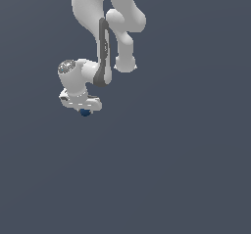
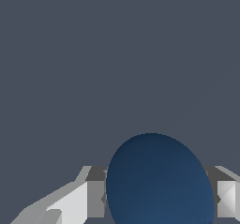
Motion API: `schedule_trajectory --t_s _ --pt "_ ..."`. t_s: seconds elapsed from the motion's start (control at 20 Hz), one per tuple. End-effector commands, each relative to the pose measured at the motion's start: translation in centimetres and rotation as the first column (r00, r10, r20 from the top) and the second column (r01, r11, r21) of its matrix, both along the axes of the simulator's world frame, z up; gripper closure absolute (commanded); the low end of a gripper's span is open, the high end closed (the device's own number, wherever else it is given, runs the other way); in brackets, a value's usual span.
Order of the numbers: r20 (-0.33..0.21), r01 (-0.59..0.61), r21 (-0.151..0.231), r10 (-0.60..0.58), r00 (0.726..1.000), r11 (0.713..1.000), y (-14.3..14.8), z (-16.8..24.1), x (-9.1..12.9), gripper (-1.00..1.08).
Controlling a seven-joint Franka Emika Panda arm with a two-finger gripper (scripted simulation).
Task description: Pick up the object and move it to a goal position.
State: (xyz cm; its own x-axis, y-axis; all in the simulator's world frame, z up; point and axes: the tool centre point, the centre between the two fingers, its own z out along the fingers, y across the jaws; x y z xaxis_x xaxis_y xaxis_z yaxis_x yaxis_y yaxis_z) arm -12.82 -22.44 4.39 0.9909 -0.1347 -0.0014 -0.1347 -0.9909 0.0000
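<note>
The object is a small dark blue ball (image 1: 86,112), just showing under the white hand of my gripper (image 1: 83,106) at the exterior view's left. In the wrist view the ball (image 2: 159,176) fills the gap between the two fingers. One grey-white finger (image 2: 91,197) sits against one side of it and the other finger (image 2: 226,197) against the opposite side. The gripper (image 2: 159,198) is shut on the ball. The fingertips are hidden behind the ball and under the hand. No goal marker shows in either view.
The white arm (image 1: 105,37) comes down from the top of the exterior view to the hand. Around it lies only a plain dark grey-blue surface (image 1: 186,169), with no other objects or edges in view.
</note>
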Motion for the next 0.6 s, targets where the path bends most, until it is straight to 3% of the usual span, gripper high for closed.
schedule_trajectory --t_s 0.0,0.55 --pt "0.001 -0.001 0.0 0.001 1.0 1.0 -1.2 0.1 -1.1 1.08" --pt "0.002 -0.002 0.0 0.002 1.0 1.0 -2.6 0.2 -2.2 1.08"
